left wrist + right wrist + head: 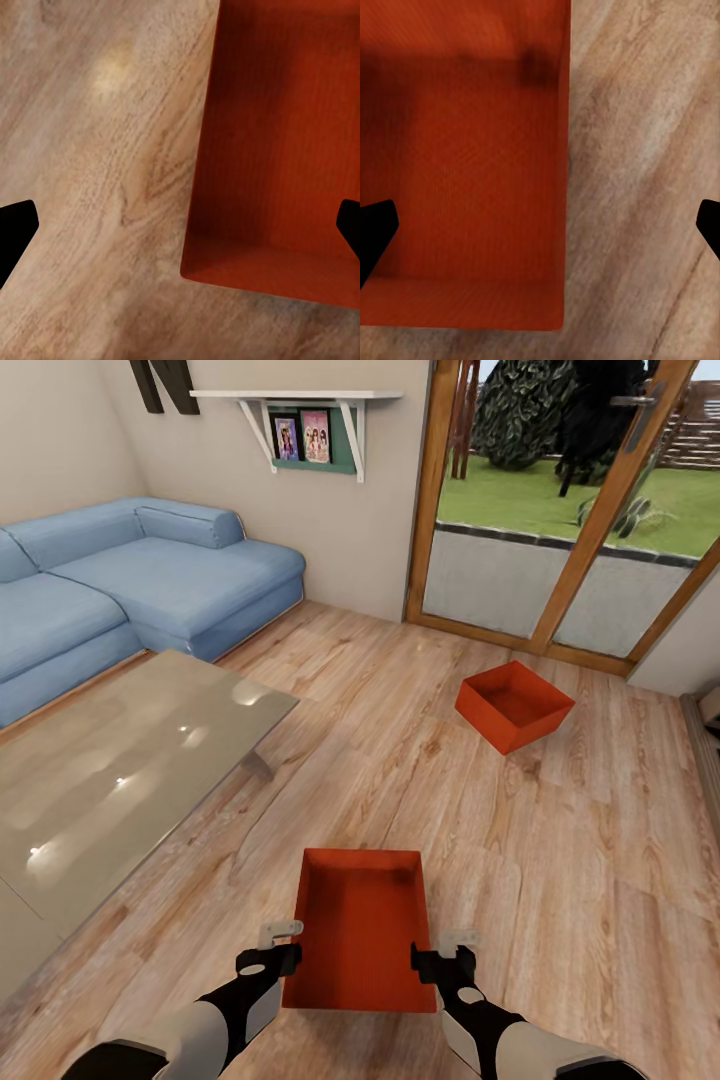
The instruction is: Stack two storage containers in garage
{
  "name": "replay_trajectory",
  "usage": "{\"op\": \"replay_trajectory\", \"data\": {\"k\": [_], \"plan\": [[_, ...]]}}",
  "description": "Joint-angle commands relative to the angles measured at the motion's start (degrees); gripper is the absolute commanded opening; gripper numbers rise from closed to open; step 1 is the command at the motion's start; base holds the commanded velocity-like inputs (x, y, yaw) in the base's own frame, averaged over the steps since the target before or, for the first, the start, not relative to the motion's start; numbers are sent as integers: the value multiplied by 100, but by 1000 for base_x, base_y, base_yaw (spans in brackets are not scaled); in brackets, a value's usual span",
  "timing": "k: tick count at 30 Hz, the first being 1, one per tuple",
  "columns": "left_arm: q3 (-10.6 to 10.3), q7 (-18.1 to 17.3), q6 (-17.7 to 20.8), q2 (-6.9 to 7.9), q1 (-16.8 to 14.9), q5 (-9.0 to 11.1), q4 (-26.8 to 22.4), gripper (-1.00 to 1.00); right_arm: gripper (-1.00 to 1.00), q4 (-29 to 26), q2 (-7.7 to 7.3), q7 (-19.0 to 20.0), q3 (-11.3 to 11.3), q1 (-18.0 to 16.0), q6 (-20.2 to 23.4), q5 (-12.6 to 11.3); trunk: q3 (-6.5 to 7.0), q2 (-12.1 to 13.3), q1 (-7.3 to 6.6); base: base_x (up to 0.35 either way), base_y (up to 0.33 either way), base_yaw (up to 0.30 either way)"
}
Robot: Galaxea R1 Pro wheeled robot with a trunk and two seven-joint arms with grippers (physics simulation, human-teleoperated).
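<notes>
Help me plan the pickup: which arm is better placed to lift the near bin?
Neither alone. The left claw and right claw stand open, each straddling a side wall of the near bin, so a two-arm lift seems best.

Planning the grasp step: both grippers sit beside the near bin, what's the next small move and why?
Probably lower both and close on the walls. The left gripper and right gripper flank the near container, each open and straddling a side wall in its wrist view; nothing is gripped yet.
</notes>
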Motion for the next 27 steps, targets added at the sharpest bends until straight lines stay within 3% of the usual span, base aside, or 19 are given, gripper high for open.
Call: {"op": "replay_trajectory", "data": {"k": [1,27], "plan": [[-50,18,-21,-1,-4,57,6,100,100,6,2,-21,49,-4,-16,-39,-22,-43,22,0,0,0],[-45,9,-10,39,-3,57,6,100,100,6,18,-19,40,-5,-25,-94,-489,-1086,593,0,0,0]]}}
